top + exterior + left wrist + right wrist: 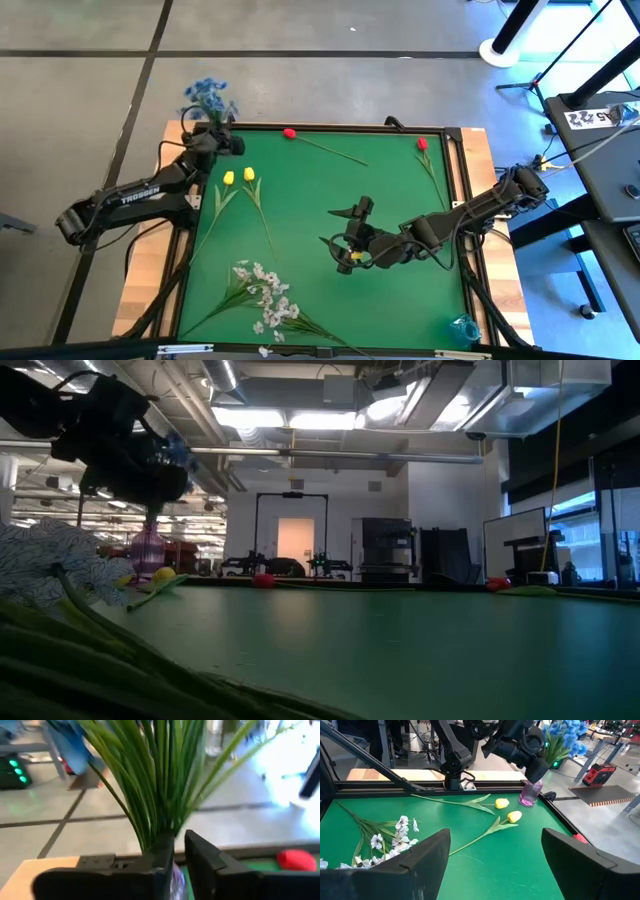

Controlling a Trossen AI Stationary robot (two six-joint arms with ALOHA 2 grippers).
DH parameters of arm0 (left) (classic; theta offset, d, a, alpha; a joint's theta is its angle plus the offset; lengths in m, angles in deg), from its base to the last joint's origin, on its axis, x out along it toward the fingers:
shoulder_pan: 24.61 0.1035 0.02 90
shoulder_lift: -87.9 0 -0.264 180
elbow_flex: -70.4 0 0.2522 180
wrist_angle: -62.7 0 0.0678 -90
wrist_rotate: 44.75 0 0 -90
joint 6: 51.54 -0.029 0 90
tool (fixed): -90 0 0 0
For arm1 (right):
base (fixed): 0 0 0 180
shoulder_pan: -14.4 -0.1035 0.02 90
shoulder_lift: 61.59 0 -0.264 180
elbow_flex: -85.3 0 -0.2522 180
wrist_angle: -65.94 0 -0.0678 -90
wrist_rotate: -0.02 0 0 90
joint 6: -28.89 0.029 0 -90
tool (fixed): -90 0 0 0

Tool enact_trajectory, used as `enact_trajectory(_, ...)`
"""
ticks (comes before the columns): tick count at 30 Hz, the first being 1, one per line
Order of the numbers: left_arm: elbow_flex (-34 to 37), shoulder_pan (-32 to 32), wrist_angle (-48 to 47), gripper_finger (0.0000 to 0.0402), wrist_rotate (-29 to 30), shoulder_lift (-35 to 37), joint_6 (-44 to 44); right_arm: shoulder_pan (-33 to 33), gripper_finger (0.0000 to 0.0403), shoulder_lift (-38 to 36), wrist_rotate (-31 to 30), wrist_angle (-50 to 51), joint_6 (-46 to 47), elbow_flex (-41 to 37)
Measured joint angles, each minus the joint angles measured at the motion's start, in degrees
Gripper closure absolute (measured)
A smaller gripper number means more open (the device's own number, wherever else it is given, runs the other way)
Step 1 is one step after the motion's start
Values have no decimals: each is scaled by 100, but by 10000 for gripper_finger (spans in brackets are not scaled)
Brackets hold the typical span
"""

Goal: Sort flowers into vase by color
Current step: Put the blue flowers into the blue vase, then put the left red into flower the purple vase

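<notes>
The table mat [400, 200] is green with a black border. Two tulip buds [238, 176] are yellow; two further buds [289, 132] are red. The blossom spray [265, 295] is white on green stalks. The sprigs [207, 97] are blue. The vase [530, 793] is translucent purple.

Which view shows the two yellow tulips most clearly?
The right wrist view: both yellow tulips lie unobstructed on the green mat, buds and stalks visible. The high view shows them small. The low view catches both yellow buds, one partly behind white blossoms. The left wrist view misses them.
</notes>
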Motion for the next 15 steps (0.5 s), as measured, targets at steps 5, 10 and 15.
enact_trajectory(5, -707, -1, -2032, 297, -203, 0, 314, 0, 91, 0, 0, 112, 168, 0)
enact_trajectory(10, -1603, -37, -3754, 264, -870, 16, 960, 89, 91, 0, 127, 229, 418, -2)
enact_trajectory(15, -2424, -329, -5077, 256, -1328, 18, 1320, 343, 91, 0, 710, 421, 679, -2)
